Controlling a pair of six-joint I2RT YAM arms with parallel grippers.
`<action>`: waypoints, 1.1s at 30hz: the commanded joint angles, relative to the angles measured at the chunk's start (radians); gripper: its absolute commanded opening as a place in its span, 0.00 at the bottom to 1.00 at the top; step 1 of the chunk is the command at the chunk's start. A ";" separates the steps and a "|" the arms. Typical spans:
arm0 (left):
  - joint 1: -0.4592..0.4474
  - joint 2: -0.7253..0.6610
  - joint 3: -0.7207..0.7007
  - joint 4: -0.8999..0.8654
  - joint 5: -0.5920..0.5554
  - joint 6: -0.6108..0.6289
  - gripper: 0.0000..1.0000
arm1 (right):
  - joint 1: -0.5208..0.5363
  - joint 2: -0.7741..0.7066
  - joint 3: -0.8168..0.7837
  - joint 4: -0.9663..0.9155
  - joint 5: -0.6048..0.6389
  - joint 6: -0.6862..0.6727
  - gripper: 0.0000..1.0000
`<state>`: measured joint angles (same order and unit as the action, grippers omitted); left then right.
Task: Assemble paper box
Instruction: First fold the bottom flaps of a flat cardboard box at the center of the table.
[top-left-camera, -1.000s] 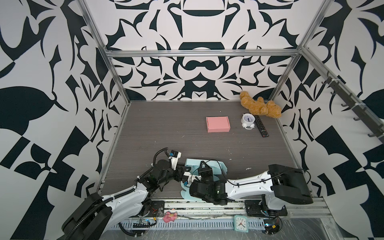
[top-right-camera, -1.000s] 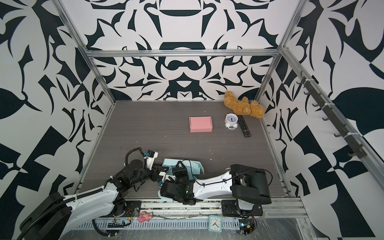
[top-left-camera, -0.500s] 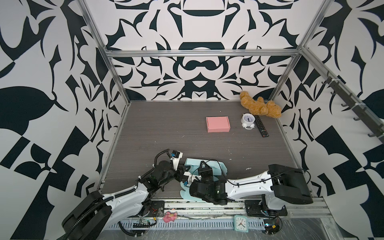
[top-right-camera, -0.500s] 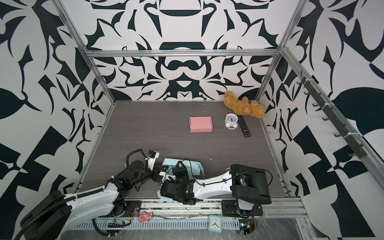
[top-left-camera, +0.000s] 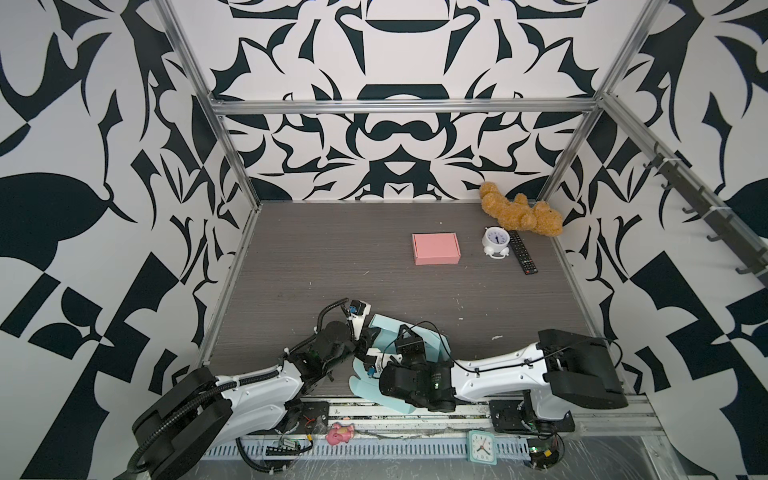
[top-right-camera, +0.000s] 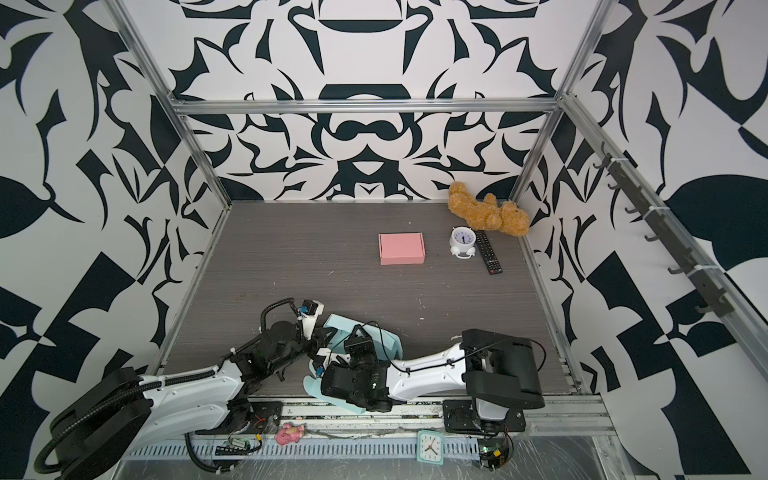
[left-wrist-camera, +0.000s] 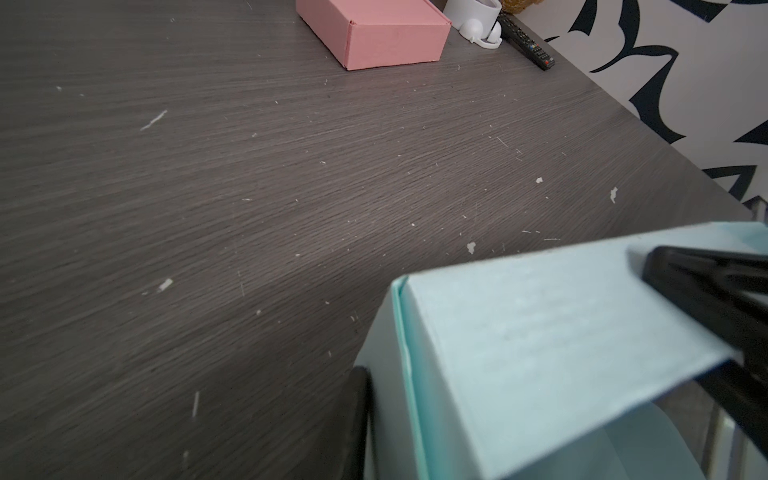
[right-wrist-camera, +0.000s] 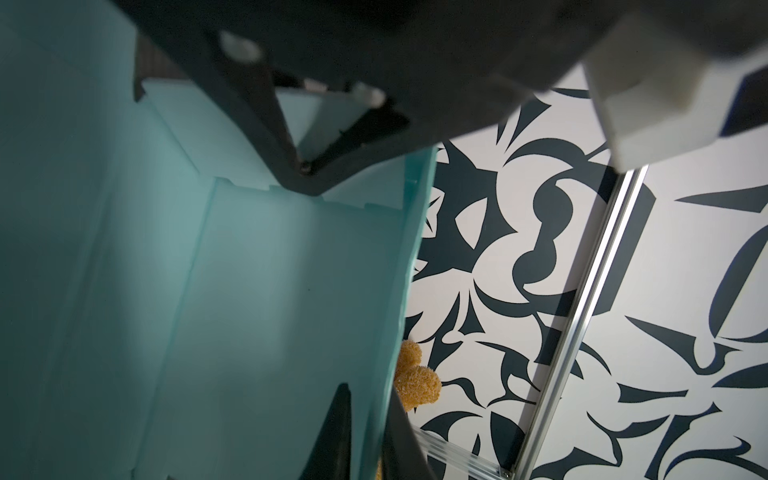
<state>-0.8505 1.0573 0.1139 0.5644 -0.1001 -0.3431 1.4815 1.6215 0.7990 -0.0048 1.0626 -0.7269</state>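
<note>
A pale teal paper box (top-left-camera: 436, 347), partly folded with its walls raised and its flaps loose, lies at the table's front edge between both arms. My left gripper (top-left-camera: 368, 334) reaches it from the left. In the left wrist view one black finger (left-wrist-camera: 357, 415) presses the outside of a box wall (left-wrist-camera: 519, 353), and the other finger shows on the far side of that wall. My right gripper (right-wrist-camera: 368, 436) straddles a side wall (right-wrist-camera: 249, 311), one finger inside and one outside, close against it. In both top views the arms cover much of the box (top-right-camera: 390, 343).
A closed pink box (top-left-camera: 436, 248) sits mid-table. A white alarm clock (top-left-camera: 495, 242), a black remote (top-left-camera: 523, 257) and a brown teddy bear (top-left-camera: 519, 214) lie at the back right. A pink toy (top-left-camera: 340, 434) and a small teal clock (top-left-camera: 482, 445) rest on the front rail.
My left gripper has shifted slightly right, in against the teal box. The right arm has stayed about where it was, and the box has turned clockwise.
</note>
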 joint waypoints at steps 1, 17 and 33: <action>-0.005 -0.003 0.017 0.025 -0.038 0.014 0.24 | 0.012 -0.047 0.006 -0.024 -0.041 0.026 0.21; -0.007 -0.055 0.007 -0.010 -0.087 0.043 0.23 | 0.102 -0.425 0.046 -0.079 -0.404 0.448 0.64; -0.015 -0.009 0.046 -0.004 -0.102 0.079 0.23 | -0.542 -0.441 0.139 -0.192 -1.142 1.041 0.75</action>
<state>-0.8600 1.0367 0.1265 0.5415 -0.1886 -0.2798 0.9722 1.1286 0.9009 -0.1616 0.1181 0.1715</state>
